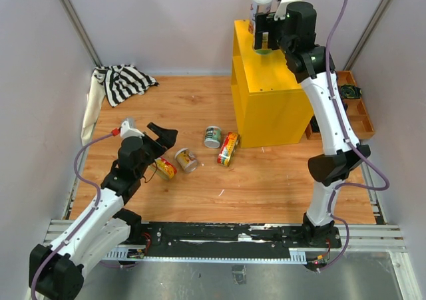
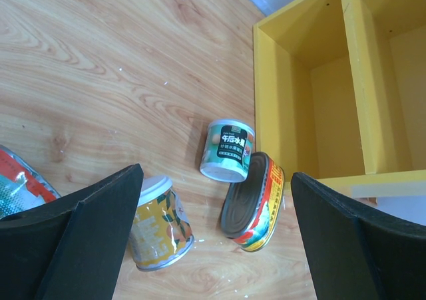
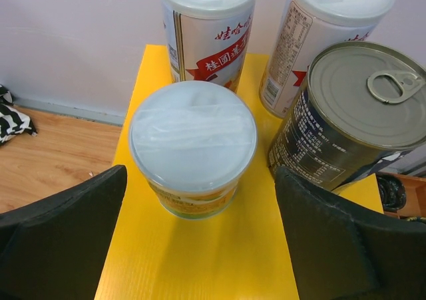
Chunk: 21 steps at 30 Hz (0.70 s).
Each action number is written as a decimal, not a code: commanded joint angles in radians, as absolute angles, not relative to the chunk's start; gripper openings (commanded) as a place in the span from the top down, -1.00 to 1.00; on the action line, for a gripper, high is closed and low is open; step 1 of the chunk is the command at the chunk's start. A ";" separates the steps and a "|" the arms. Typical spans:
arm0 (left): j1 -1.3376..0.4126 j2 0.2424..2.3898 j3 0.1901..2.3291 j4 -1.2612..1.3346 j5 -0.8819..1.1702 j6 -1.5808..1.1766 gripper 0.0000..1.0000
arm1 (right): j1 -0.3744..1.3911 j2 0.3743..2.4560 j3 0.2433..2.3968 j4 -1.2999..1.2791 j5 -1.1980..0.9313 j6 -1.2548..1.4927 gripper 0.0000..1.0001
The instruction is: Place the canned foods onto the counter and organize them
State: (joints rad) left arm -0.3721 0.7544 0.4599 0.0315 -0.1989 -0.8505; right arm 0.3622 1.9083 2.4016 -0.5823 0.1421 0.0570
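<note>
The yellow counter [image 1: 266, 94] stands at the back right. On its top stand two tall white-lidded cans [image 3: 208, 27] [image 3: 326, 34], a dark can with a metal pull-tab top [image 3: 353, 114] and a short white-lidded can [image 3: 193, 147]. My right gripper [image 3: 201, 180] hovers open over the short can without gripping it. Lying on the wooden floor are a green can [image 2: 228, 150], a flat yellow-and-red can [image 2: 256, 201], an orange-labelled can [image 2: 156, 223] and another can [image 1: 165, 167]. My left gripper [image 2: 216, 200] hangs open just above these, holding nothing.
A striped cloth [image 1: 123, 82] lies at the back left corner. A brown wooden tray [image 1: 349, 107] with black parts sits right of the counter. The counter's open shelves [image 2: 333, 80] face the floor cans. The metal rail [image 1: 226, 237] runs along the near edge.
</note>
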 commanded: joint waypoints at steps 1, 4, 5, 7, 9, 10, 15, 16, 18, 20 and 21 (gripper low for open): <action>-0.362 0.720 0.482 0.005 -0.206 -0.851 -0.95 | 0.388 1.846 2.384 -0.592 0.173 0.037 -0.85; -0.362 0.696 0.472 -0.006 -0.208 -0.857 -0.95 | 0.409 1.822 2.368 -0.597 0.186 0.029 -0.85; -0.362 0.689 0.470 -0.012 -0.209 -0.859 -0.95 | 0.417 1.813 2.363 -0.599 0.192 0.025 -0.85; -0.363 0.673 0.464 -0.023 -0.209 -0.863 -0.95 | 0.435 1.794 2.349 -0.606 0.205 0.018 -0.85; -0.362 0.657 0.461 -0.037 -0.207 -0.865 -0.95 | 0.457 1.766 2.333 -0.610 0.223 0.009 -0.85; -0.362 0.647 0.460 -0.044 -0.207 -0.867 -0.95 | 0.470 1.752 2.315 -0.612 0.232 0.005 -0.85; -0.363 0.601 0.443 -0.069 -0.203 -0.879 -0.95 | 0.557 1.673 2.241 -0.625 0.302 -0.032 -0.85; -0.363 0.592 0.439 -0.075 -0.201 -0.881 -0.95 | 0.582 1.654 2.217 -0.625 0.323 -0.042 -0.85; -0.362 0.575 0.425 -0.081 -0.198 -0.887 -0.95 | 0.629 1.611 2.159 -0.616 0.356 -0.056 -0.85; -0.363 0.559 0.415 -0.088 -0.199 -0.890 -0.95 | 0.680 1.569 2.097 -0.603 0.380 -0.065 -0.85; -0.363 0.554 0.413 -0.094 -0.201 -0.890 -0.95 | 0.706 1.552 2.072 -0.600 0.395 -0.067 -0.85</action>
State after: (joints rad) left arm -0.3695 0.5808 0.4370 -0.0650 -0.1993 -0.8803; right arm 0.6220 1.6230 2.1506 -0.6106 0.3054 -0.0254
